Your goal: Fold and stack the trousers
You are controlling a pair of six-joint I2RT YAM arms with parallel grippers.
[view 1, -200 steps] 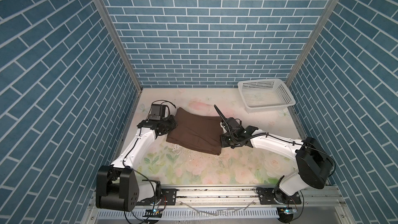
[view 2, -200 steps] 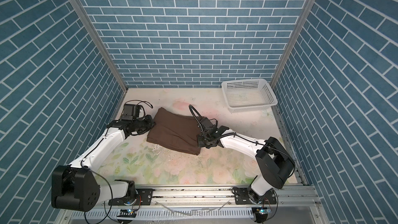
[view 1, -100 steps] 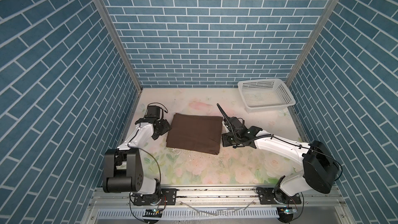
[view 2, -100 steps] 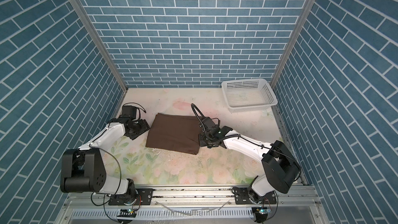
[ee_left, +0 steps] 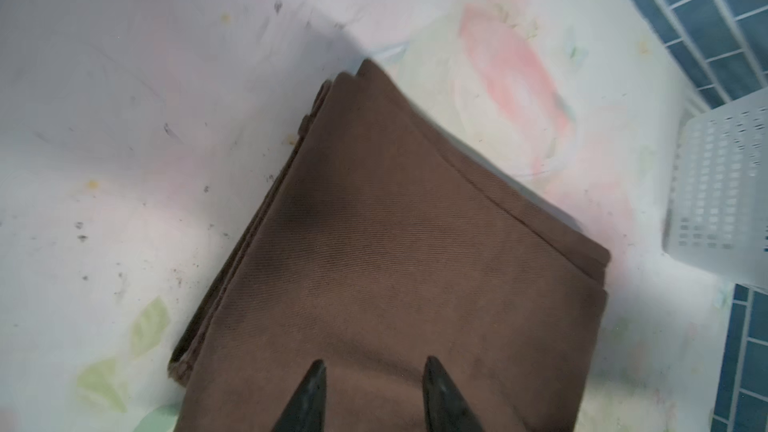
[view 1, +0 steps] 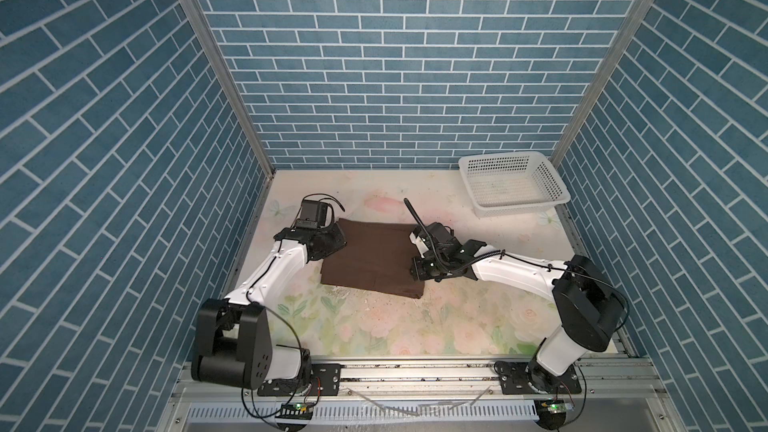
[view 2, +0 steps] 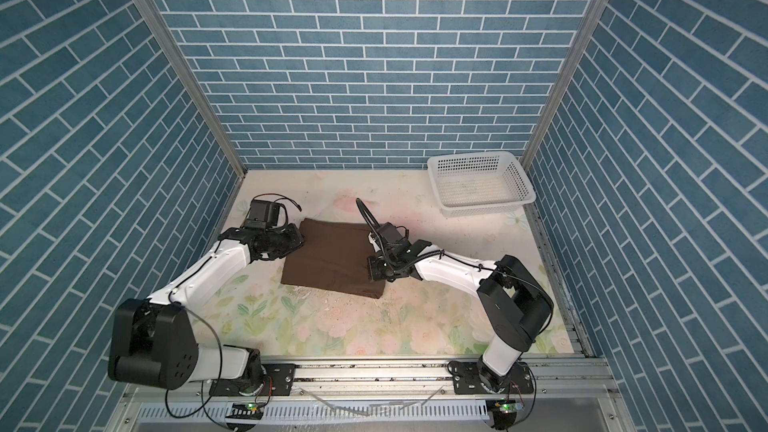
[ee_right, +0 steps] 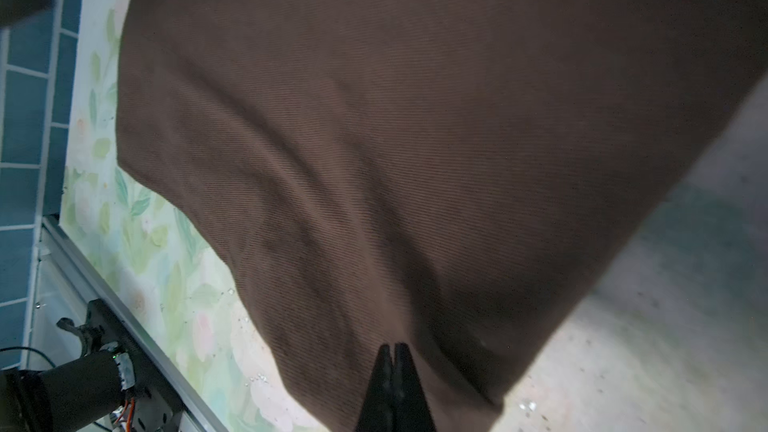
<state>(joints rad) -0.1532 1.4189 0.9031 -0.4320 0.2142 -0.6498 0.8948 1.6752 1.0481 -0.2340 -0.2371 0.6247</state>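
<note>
A: What changed?
B: The trousers (view 1: 374,255) now lie flat, a folded rectangle on the counter (view 1: 374,326), well apart from the basket (view 1: 519,209). A second ago the side farthest from the basket was raised and skewed.
A: Arms?
B: The left end effector (ee_left: 374,361) backed off, then returned over that far side, fingers spread, holding nothing. The right end effector (ee_right: 392,344) is pressed together on the basket-side edge; pinching or only pressing, can't tell.
A: Meaning?
B: Fold looks done, stacking remains.

Folded brown trousers (ee_left: 395,243) lying on the flowery tabletop (ee_left: 124,118), left hand (ee_left: 374,361) over them with fingers apart, white basket (ee_left: 723,201) nearby
</note>
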